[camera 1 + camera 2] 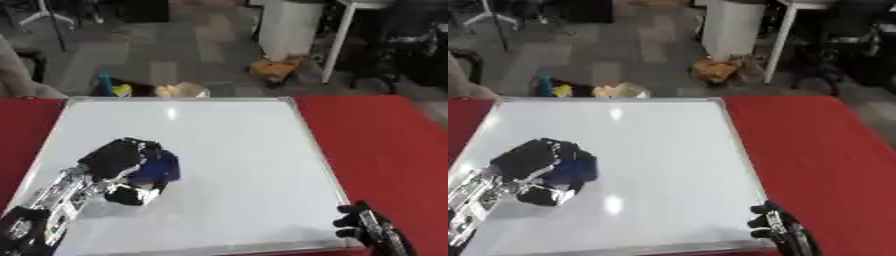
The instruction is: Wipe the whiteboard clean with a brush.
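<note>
A white whiteboard (236, 150) with a silver frame lies flat on the red table (376, 145); I see no marks on it. My left hand (118, 160) moves above the board's left part, fingers curled round a dark blue brush (159, 167) held above the surface. My right hand (372, 230) shows at the board's lower right corner, by the frame, with dark fingers curled and holding nothing.
Beyond the table's far edge lie floor clutter: a blue and yellow item (114, 89), a crumpled tan bag (182, 90), an orange-brown object (274, 68) and a white table leg (339, 40). Red tabletop flanks the board on both sides.
</note>
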You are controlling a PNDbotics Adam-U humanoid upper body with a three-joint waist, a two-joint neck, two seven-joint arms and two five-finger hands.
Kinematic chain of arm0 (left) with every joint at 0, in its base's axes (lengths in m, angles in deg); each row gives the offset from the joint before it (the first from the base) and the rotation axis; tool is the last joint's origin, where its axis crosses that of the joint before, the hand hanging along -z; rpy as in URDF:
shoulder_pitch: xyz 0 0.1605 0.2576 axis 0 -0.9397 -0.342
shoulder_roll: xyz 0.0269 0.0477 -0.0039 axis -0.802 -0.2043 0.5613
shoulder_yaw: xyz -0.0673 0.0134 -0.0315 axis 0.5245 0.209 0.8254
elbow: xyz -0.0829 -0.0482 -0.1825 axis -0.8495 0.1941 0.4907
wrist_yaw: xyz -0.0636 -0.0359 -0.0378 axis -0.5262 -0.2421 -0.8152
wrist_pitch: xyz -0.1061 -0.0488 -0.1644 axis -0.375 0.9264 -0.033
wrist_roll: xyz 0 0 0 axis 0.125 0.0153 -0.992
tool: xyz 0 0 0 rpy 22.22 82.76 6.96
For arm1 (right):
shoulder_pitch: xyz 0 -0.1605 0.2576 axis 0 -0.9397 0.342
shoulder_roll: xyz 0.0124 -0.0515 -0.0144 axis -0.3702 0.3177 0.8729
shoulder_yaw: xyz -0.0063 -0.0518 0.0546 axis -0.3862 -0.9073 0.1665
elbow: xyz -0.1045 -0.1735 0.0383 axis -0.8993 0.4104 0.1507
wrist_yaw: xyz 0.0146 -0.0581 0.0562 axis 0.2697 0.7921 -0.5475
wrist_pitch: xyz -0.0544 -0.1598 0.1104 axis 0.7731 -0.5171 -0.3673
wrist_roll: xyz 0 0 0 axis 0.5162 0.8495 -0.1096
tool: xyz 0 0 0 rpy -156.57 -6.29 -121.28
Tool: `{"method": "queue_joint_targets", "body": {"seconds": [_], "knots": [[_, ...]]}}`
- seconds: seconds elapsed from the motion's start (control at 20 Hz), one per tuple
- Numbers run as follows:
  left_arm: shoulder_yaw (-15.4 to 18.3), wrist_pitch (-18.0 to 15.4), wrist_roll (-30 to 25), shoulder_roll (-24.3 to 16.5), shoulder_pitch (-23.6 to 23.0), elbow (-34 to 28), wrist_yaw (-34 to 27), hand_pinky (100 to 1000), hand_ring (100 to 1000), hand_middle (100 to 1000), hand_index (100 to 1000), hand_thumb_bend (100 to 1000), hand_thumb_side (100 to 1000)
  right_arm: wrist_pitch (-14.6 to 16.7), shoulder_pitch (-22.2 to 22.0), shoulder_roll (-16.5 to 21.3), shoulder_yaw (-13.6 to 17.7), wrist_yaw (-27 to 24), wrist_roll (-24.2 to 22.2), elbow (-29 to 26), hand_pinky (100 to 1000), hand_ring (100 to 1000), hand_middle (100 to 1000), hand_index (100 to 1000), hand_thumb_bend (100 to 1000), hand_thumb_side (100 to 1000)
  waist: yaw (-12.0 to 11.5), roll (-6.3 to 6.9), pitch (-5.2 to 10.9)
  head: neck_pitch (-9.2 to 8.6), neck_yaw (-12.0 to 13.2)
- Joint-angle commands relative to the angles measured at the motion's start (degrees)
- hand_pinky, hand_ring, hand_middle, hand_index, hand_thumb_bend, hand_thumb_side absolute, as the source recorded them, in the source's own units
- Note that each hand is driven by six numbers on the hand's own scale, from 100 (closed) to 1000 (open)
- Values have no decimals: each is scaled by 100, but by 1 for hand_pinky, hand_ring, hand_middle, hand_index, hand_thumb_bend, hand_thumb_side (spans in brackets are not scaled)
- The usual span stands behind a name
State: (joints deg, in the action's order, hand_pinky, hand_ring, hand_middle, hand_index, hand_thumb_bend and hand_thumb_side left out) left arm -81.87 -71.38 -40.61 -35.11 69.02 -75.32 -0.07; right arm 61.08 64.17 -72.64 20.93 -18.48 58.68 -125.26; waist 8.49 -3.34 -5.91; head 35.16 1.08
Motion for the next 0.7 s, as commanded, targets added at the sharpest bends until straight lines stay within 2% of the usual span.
{"method": "queue_joint_targets", "body": {"seconds": [0.05,0.25,0.7], "knots": [[264,227,44,-202,114,-42,-82,581,589,655,863,151,450,7,11,48,38,-16,16,-92,599,633,476,679,100,881,-4,18,79,-56,-23],[485,496,107,-230,135,101,-102,579,588,656,863,147,452,9,6,44,42,-15,21,-89,599,632,476,679,100,882,-4,17,78,-62,-38],[742,834,217,-221,250,513,44,579,588,656,860,148,455,9,-1,32,40,-9,20,-87,599,633,476,679,100,882,5,5,66,-58,-51]]}}
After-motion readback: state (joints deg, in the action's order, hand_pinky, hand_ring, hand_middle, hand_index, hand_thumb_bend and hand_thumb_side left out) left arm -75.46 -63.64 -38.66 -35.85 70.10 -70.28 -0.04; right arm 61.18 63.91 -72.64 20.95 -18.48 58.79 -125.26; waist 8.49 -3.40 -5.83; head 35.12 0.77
